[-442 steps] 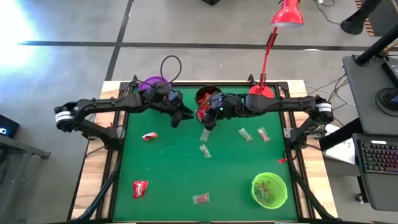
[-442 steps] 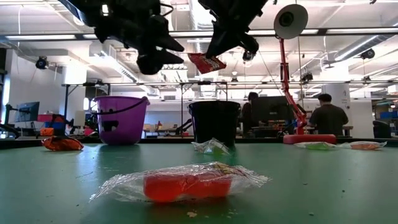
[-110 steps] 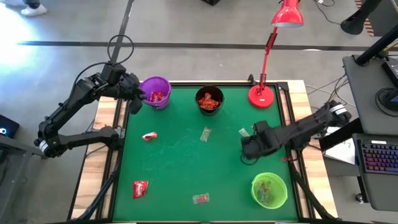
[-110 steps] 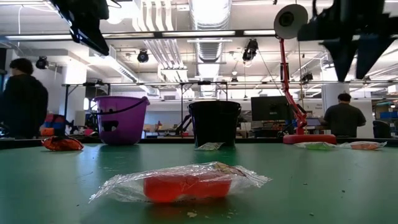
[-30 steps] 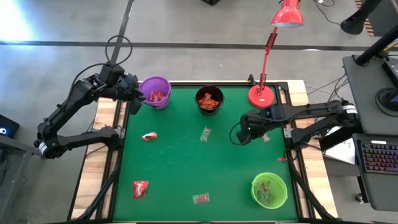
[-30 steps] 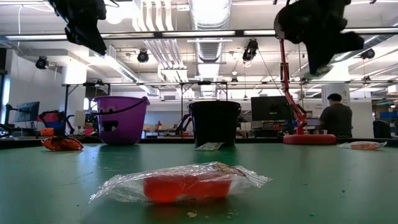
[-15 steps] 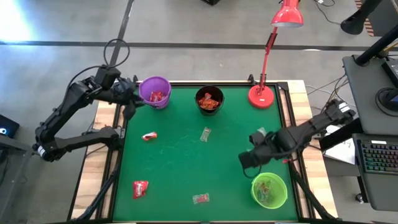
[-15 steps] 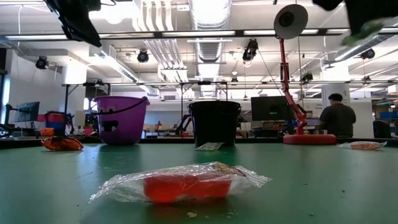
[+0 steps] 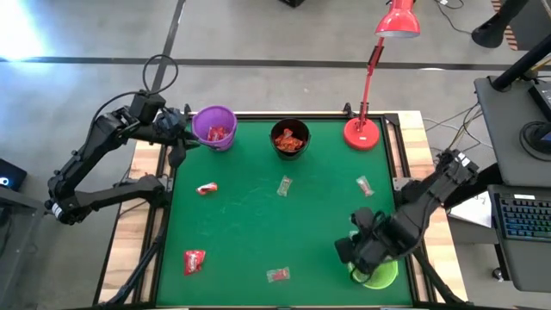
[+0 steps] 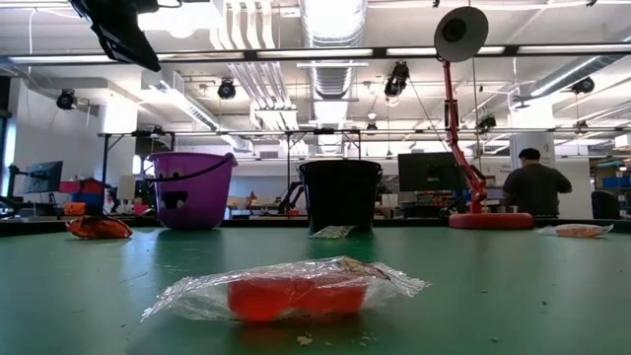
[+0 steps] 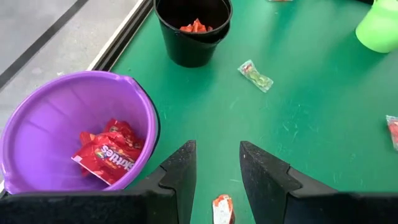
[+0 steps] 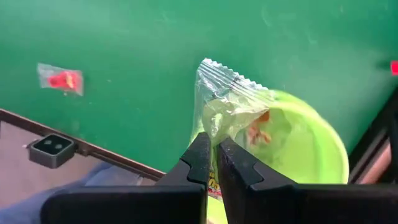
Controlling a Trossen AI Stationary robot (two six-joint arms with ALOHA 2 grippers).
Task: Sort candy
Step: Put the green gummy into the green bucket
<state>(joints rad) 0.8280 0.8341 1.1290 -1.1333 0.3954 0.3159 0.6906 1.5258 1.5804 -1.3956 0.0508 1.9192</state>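
We see the green-topped desk (image 9: 258,232) with its wooden border, and at its far edge a red desk lamp (image 9: 379,77) on a round base. Along that same far side stand a purple plastic cup (image 9: 213,127) holding red-wrapped sweets and a black cup (image 9: 289,138) with red and orange sweets inside. A bright green plastic cup (image 12: 311,155) sits at the near right corner, largely covered from above by the right arm.

Loose sweets lie scattered on the desk: a red packet (image 9: 195,261) near the left front, a small red-and-white sweet (image 9: 207,189) further back on the left, a clear-wrapped red sweet (image 9: 277,275) at the front middle, a clear greenish sweet (image 9: 284,185) near the centre, and another clear-wrapped sweet (image 9: 365,185) toward the right.

We find the right gripper (image 12: 211,158) over the green cup's rim, its fingers clamped together on the lower end of a clear greenish cellophane sweet (image 12: 227,106), which stands up from between them, above the cup's edge.

The left gripper (image 11: 216,177) hangs just beside the purple cup at the far left corner, fingers apart and holding nothing
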